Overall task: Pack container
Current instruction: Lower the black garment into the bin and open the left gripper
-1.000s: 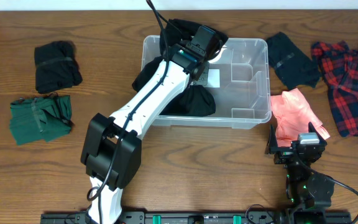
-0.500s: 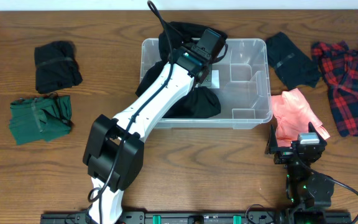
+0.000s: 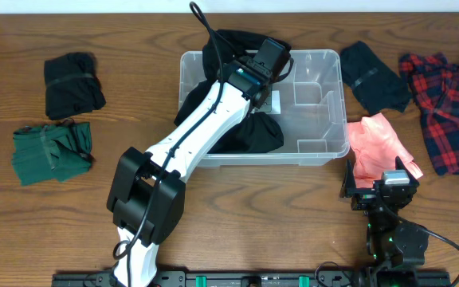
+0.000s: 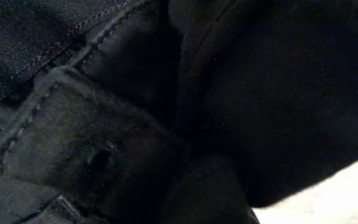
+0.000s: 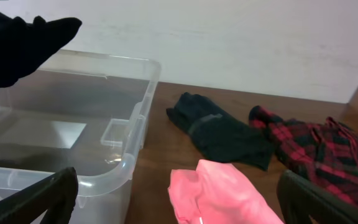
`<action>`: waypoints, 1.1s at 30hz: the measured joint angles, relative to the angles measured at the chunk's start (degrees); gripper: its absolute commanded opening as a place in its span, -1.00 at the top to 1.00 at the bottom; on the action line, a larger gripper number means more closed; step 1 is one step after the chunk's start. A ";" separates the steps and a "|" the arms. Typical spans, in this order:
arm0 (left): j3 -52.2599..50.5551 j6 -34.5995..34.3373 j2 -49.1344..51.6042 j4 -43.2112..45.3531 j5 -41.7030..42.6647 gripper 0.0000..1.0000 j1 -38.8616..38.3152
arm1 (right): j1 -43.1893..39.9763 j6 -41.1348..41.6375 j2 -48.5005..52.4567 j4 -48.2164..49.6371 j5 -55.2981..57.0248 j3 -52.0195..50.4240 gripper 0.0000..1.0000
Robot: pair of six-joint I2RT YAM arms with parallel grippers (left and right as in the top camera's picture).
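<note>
This is looking like a robotics lab bench: a left arm (image 3: 198, 135) and a right arm (image 3: 389, 219) are standing on a black rail (image 3: 237, 279) at a wooden table's (image 3: 293, 207) edge, facing a bare white wall (image 5: 241, 43).

The left arm (image 3: 205, 119) has long white links, black joint housings and a black wrist block, with a thin black cable (image 3: 207, 32) trailing from it. The right arm (image 3: 389, 231) is compact and black, dotted with small green lights. The right gripper (image 5: 178, 177) has dark, wedge-shaped jaws.
</note>
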 measured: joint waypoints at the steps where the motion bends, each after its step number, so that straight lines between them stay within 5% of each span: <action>1: 0.00 0.00 0.00 -0.02 -0.04 0.88 -0.02 | 0.00 -0.02 0.00 0.00 0.00 0.00 -0.99; 21: 0.00 0.00 2.58 -0.22 -0.55 0.86 -0.04 | 0.00 0.00 0.00 -0.02 0.00 0.00 -0.98; 25: 0.00 -0.17 2.58 -0.28 -0.26 0.15 -0.04 | 0.00 0.00 0.00 0.00 0.00 0.00 -0.99; 33: -0.09 0.22 2.58 -1.70 2.73 -0.37 -0.09 | 0.00 -0.02 0.00 0.00 0.00 0.00 -0.99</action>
